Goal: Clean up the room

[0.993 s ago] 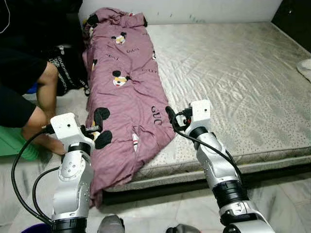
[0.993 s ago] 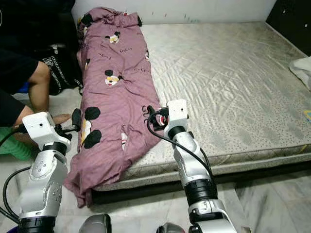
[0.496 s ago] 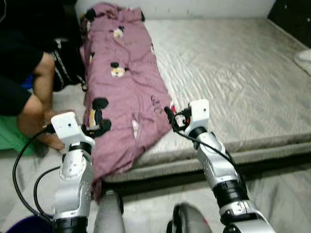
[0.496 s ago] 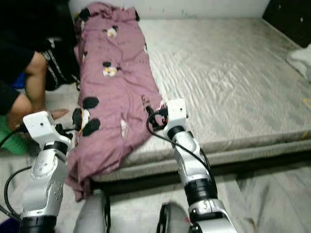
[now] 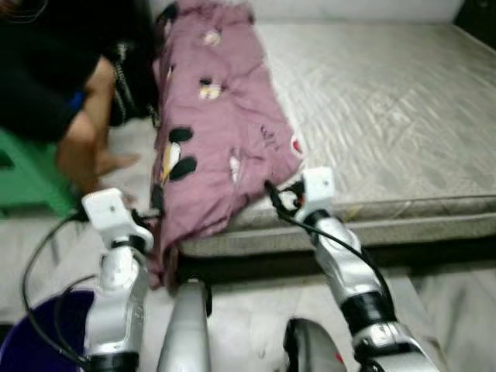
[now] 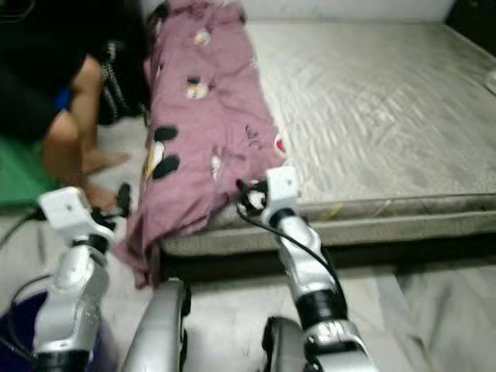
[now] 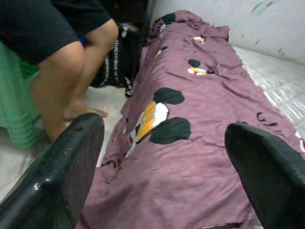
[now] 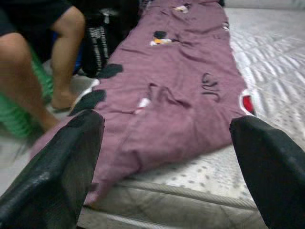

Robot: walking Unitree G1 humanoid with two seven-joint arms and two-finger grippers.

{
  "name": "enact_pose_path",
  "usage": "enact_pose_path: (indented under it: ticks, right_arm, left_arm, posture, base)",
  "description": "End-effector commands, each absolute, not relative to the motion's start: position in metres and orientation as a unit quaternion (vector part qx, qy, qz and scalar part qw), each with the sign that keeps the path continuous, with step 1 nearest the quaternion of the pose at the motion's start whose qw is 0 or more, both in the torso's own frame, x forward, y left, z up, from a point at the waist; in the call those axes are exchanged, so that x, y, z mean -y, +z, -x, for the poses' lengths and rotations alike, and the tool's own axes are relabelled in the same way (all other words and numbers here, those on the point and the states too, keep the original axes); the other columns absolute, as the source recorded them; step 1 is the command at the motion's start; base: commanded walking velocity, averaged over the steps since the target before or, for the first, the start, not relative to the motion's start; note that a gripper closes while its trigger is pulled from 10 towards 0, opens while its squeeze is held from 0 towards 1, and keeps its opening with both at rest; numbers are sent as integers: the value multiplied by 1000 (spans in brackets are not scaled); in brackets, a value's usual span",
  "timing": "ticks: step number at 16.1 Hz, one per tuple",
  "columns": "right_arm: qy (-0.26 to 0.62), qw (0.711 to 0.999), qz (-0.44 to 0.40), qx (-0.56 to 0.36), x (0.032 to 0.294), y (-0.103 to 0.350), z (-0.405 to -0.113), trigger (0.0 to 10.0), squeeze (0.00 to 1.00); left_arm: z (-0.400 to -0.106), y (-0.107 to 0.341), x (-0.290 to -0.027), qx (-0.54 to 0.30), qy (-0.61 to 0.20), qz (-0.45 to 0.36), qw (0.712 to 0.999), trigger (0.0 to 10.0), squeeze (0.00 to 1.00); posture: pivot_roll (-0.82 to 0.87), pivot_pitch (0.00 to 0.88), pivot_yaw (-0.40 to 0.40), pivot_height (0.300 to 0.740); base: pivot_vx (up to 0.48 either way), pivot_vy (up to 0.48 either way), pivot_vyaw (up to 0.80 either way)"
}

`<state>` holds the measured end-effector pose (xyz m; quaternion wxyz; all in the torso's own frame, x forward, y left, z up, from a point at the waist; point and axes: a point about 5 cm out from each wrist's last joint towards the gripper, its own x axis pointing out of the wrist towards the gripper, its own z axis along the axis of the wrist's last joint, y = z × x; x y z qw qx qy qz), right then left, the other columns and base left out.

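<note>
A purple blanket [image 5: 219,128] printed with cartoon mice lies along the left side of a grey mattress [image 5: 387,108], and its near end hangs over the bed's corner toward the floor. My left gripper [image 5: 155,211] is open and empty, held just short of the hanging end; in the left wrist view it [image 7: 162,126] points at the blanket [image 7: 200,143]. Open and empty too, my right gripper [image 5: 273,194] hovers at the mattress's front edge beside the blanket's near right corner [image 8: 176,109].
A person sits on a green stool [image 5: 27,182] left of the bed, bare leg [image 5: 85,136] close to the blanket. A black bag [image 5: 130,77] stands behind the leg. A dark blue bucket [image 5: 27,345] is on the tiled floor by my left arm.
The whole picture has shifted: the bed now sits farther off and more floor shows, so the camera moved back. Both grippers stay open; the blanket lies as before.
</note>
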<state>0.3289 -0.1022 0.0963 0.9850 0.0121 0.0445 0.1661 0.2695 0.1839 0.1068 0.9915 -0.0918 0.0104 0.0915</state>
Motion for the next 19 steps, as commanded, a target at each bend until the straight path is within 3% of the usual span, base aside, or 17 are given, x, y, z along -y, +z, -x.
enact_pose_path:
  ticks: [1,11,17,19]
  right_arm:
    - [167,985,-6,-31,104,104,-332,10000,0]
    - [172,985,-6,-29,103,104,-332,10000,0]
    - [180,983,3,-27,100,104,-333,10000,0]
    - [186,982,8,-22,97,106,-333,10000,0]
  left_arm:
    - [-275,118,-179,10,79,91,993,10000,0]
    - [-276,119,-176,16,63,99,993,10000,0]
    - [-276,119,-175,17,58,101,993,10000,0]
    - [-275,117,-174,14,54,104,993,10000,0]
  posture:
    - [62,88,-40,627]
    - [64,77,-41,622]
    - [65,85,-38,622]
    - [62,86,-34,622]
  base:
    - [0,0,0]
    - [0,0,0]
    - [381,0,0]
    - [424,0,800]
